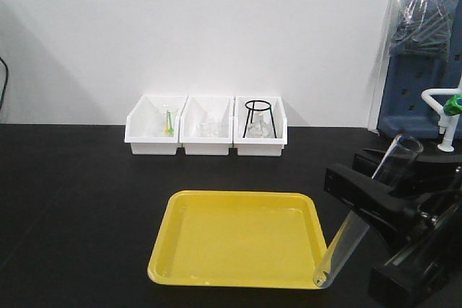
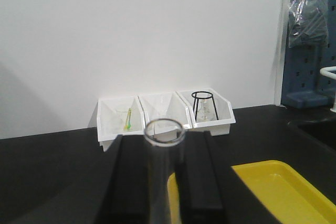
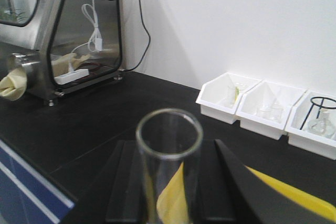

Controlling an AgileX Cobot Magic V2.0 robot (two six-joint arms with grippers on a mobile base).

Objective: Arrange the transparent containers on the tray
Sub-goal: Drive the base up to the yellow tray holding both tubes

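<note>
The yellow tray (image 1: 238,239) lies on the black bench in front of the bins, and nothing lies in it. My right gripper (image 1: 369,205) is shut on a clear test tube (image 1: 346,239) that slants down to the left. The tube's rounded end is in the air, overlapping the tray's right front rim in the front view, and its open rim points up. In the right wrist view this test tube (image 3: 168,177) stands between the black fingers (image 3: 131,182). My left gripper (image 2: 165,142) is shut on a second test tube (image 2: 160,182), with the tray (image 2: 278,187) low to its right. The left arm is outside the front view.
Three white bins (image 1: 206,126) line the back wall. They hold small glassware, and a black wire tripod (image 1: 258,117) stands in the right one. A tap with a green knob (image 1: 451,106) and a blue board stand at the right. A glovebox (image 3: 58,35) sits far left.
</note>
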